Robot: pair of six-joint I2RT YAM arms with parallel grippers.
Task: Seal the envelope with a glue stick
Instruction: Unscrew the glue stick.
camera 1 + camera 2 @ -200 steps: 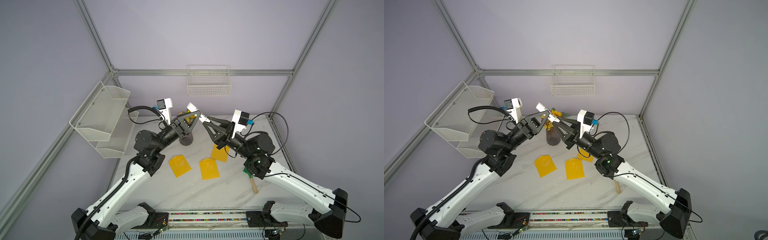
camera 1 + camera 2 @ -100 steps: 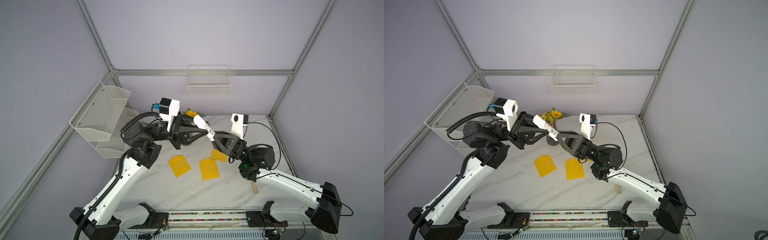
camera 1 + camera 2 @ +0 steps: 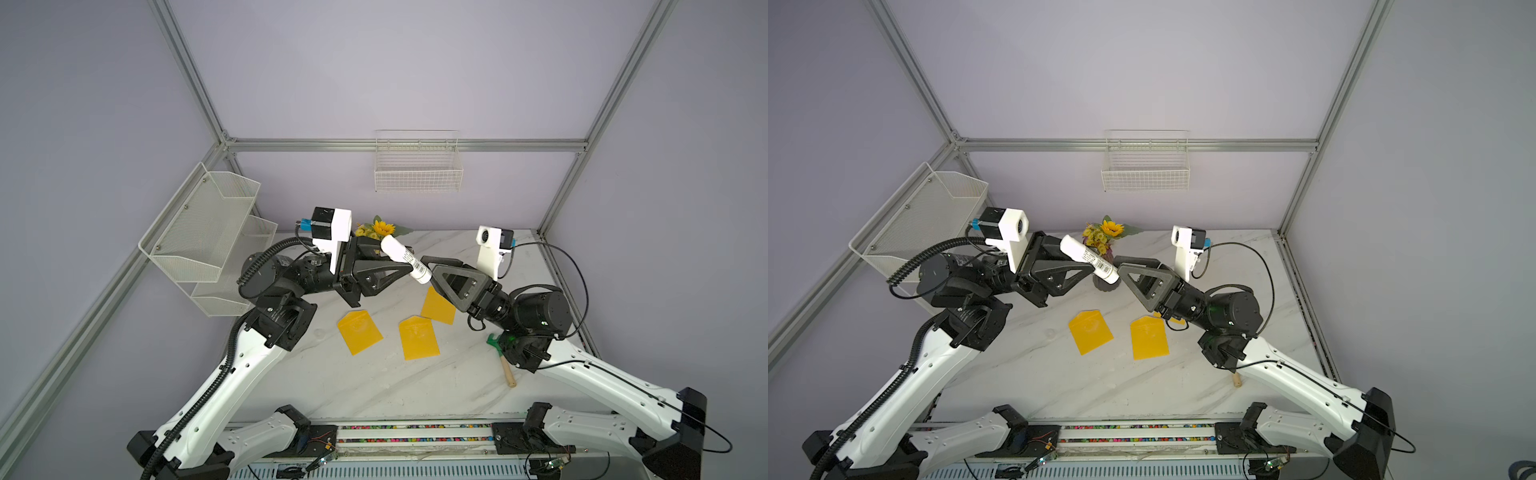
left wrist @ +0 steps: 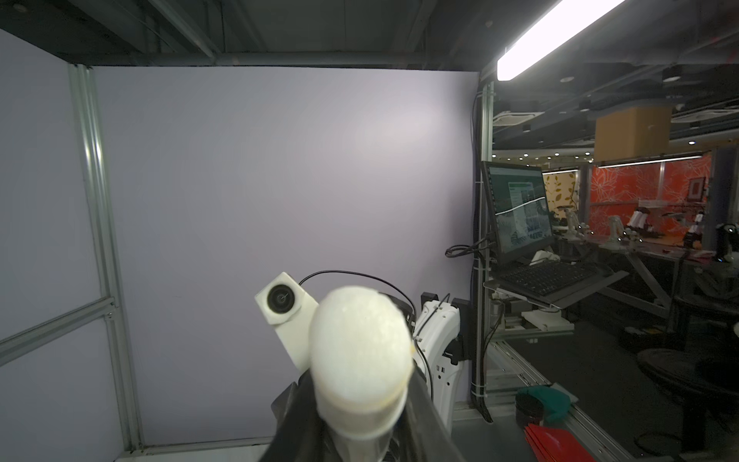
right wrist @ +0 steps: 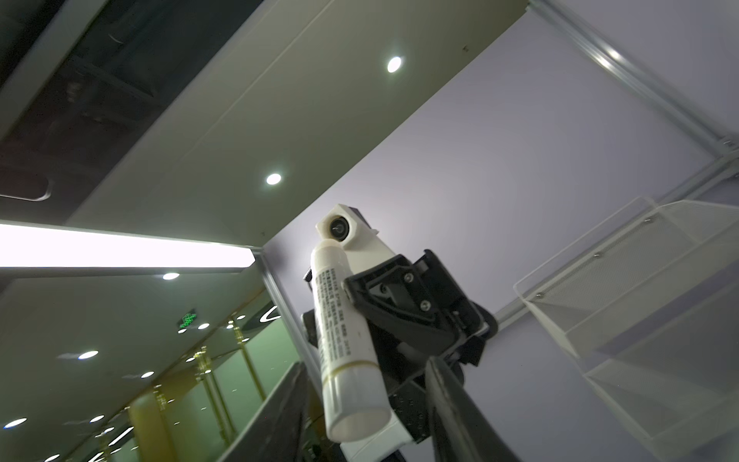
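Observation:
The glue stick, a white tube with a dark-printed label, hangs slanted in the air above the marble table in both top views. My left gripper is shut on its middle. In the left wrist view the glue stick's rounded end faces the camera between the left gripper's dark fingers. My right gripper is open, with a gap on each side of the glue stick's lower end. Three yellow envelopes lie flat below: a left envelope, a middle envelope and a right envelope.
A green rake with a wooden handle lies under the right arm. A vase of flowers stands at the back of the table. A wire basket hangs on the back wall and a mesh shelf on the left wall.
The left arm has swung round and brought the glue stick higher, slanting toward the right gripper. The right gripper's jaws, shut earlier, now stand open around the stick's end.

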